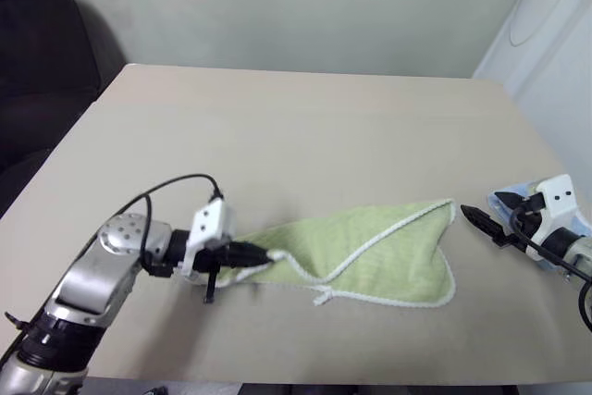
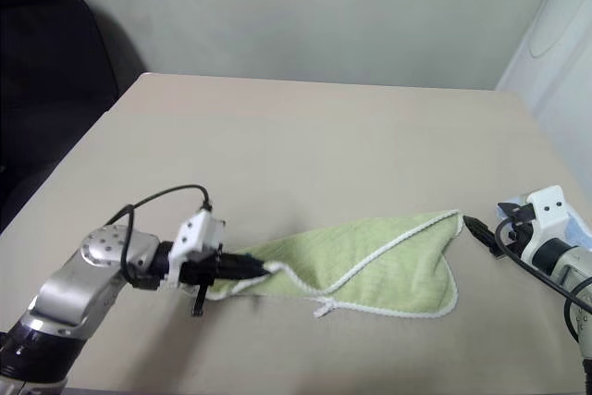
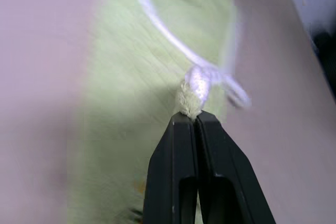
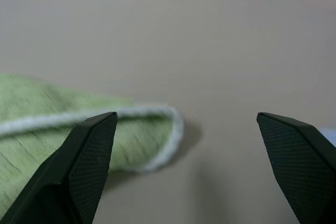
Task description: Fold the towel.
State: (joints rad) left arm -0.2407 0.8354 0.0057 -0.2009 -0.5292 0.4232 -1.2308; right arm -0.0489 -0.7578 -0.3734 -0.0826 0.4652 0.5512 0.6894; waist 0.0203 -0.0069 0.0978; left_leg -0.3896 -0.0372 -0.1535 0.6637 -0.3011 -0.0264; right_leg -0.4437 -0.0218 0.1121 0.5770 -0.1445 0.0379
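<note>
The light green towel (image 1: 384, 249) with white edging lies bunched lengthwise near the front of the table. My left gripper (image 1: 271, 254) is shut on the towel's left corner and holds it lifted slightly off the surface. In the left wrist view the black fingers (image 3: 212, 171) pinch a tuft of green cloth (image 3: 131, 77) beside the white edging. My right gripper (image 1: 486, 209) stands open just to the right of the towel's right corner (image 4: 157, 129), apart from it, with nothing between its fingertips (image 4: 97, 145).
The beige table (image 1: 296, 136) stretches bare behind the towel. A light blue cloth (image 1: 518, 191) lies at the right edge under my right hand. A dark seat (image 1: 37, 62) stands left of the table, and a white object (image 1: 555, 25) at the back right.
</note>
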